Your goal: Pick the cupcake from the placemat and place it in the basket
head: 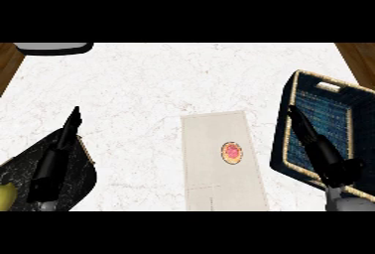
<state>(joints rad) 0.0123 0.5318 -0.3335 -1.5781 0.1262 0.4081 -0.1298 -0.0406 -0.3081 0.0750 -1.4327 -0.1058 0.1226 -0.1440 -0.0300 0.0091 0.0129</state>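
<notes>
Cupcake (231, 152) on placemat (222, 161), beside basket (287, 124); both hands straight-fingered, perhaps resting.

- Counter (161, 84): white, faintly marbled top, fills most of the view.
- Wooden strips at both upper corners, left (9, 62) and right (360, 57), bordering the counter.
- Grey object with dark rim (53, 47) at the top left edge, cut off by the frame; cannot tell what it is.
- Dark speckled tray (77, 186) at lower left, thin tan rim, lying at an angle.
- Yellow-green fruit (6, 196) on that tray, at the left edge, only partly in view.
</notes>
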